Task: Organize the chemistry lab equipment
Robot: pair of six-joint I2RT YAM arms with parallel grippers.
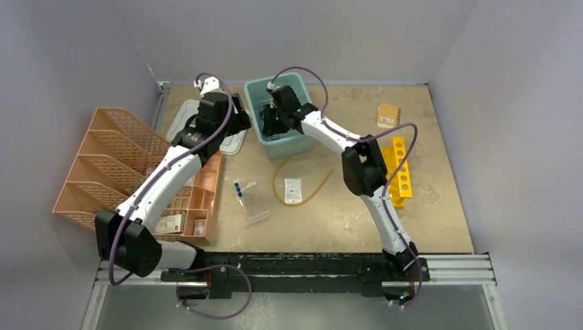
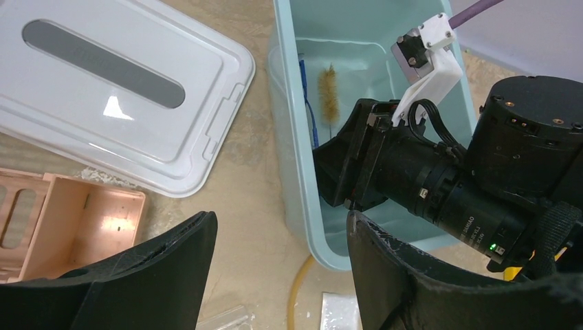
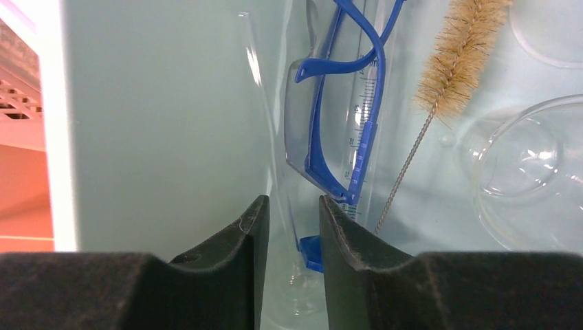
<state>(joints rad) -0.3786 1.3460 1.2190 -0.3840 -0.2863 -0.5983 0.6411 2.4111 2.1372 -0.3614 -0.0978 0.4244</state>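
Starting from above: reaching into the teal bin [image 1: 304, 141] at upper centre with the right gripper [image 1: 273, 122], claw buried there, cannot tell its state from here. Hovering just left of the bin with the left gripper [image 1: 234, 124], over the white lid [image 1: 180, 117]. Lying loose at mid-frame: amber rubber tubing [image 1: 317, 187] curving about a white packet [image 1: 293, 190], blue-capped tubes [image 1: 238, 187] just left.

Over to the left wrist: spread wide at the bottom, pinching nothing, framing the bin's left wall and the tabletop [image 2: 254, 206]. Lying inside, up top, a bristle brush [image 2: 330, 100].

Now the right wrist: drawn close at the bottom edge, only a slim gap, with clear glass and the blue foot of the blue-based clear cylinder [image 3: 313, 251] showing in it. Gripping or merely near, cannot tell. Overlapping that cylinder at upper centre, blue-framed safety glasses [image 3: 323, 137]; in the upper right corner, a glass dish [image 3: 550, 31].
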